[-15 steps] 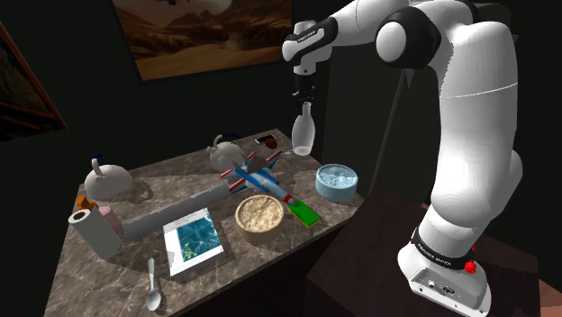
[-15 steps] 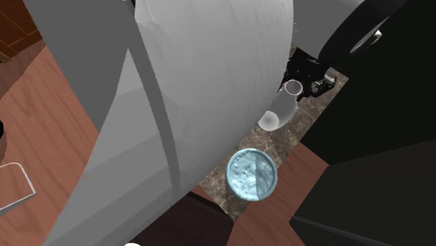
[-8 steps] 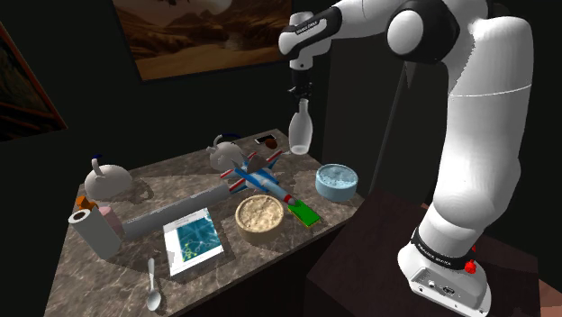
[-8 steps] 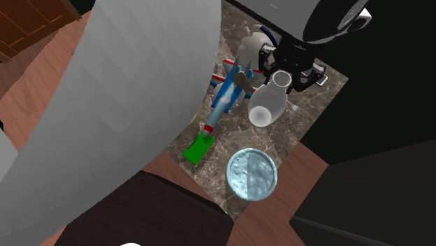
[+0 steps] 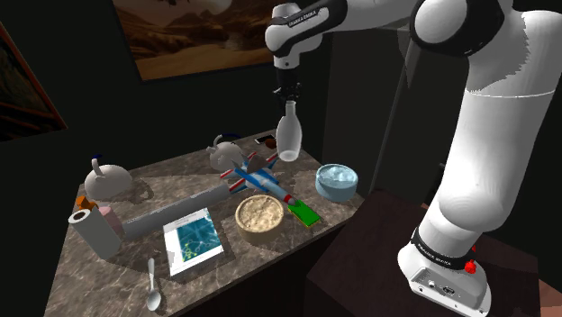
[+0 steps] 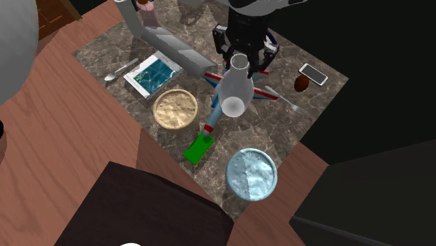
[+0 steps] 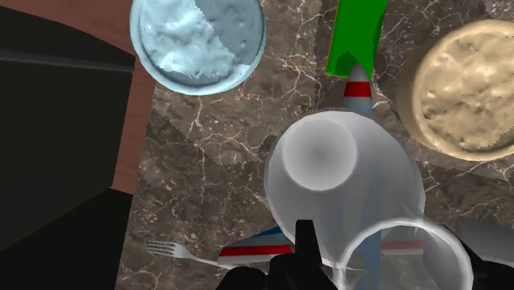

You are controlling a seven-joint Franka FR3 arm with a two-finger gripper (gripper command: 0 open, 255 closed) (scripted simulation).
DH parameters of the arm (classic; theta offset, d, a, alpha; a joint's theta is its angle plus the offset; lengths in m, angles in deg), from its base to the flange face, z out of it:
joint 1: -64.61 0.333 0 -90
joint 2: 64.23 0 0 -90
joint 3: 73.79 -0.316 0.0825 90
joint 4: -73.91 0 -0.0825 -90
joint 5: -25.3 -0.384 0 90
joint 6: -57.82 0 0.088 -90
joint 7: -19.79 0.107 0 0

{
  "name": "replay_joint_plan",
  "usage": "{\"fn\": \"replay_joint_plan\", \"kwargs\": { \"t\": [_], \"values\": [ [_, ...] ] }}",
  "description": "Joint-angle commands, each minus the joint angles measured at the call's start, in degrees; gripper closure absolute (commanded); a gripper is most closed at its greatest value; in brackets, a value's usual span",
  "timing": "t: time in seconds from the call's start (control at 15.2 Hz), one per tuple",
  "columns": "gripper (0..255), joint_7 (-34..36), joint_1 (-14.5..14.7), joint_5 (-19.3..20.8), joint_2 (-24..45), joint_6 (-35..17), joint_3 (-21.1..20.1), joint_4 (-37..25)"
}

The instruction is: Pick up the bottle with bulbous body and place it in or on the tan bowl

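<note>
We count one bottle (image 5: pixel 288 140), clear and bulbous, hanging neck-up in the air with the gripper (image 5: pixel 288 93) clamped on its neck. It hangs above the counter (image 5: pixel 99 279), over one toy plane (image 5: pixel 250 176), and touches nothing below. Two bowls stand on the counter. One is the tan bowl (image 5: pixel 258 214), just beside the plane, and the other is a pale blue bowl (image 5: pixel 336 180) near the counter's edge. One green block (image 5: pixel 304 212) lies between them. We also count one fork (image 6: pixel 292 105) and one spoon (image 5: pixel 153 288).
</note>
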Motion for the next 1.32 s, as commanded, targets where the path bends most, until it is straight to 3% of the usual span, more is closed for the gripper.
{"fn": "replay_joint_plan", "kwargs": {
  "t": [0.0,0.59,1.12,1.25],
  "values": [
    [255,2.53,1.46,0.36,-1.77,0.37,-0.92,1.36],
    [255,14.04,7.8,0.97,-6.4,3.27,-5.94,3.07],
    [255,24.41,13.29,0.94,-6.8,6.89,-10.83,-0.18],
    [255,24.41,13.29,0.94,-6.76,5.36,-10.83,1.3]
  ]
}}
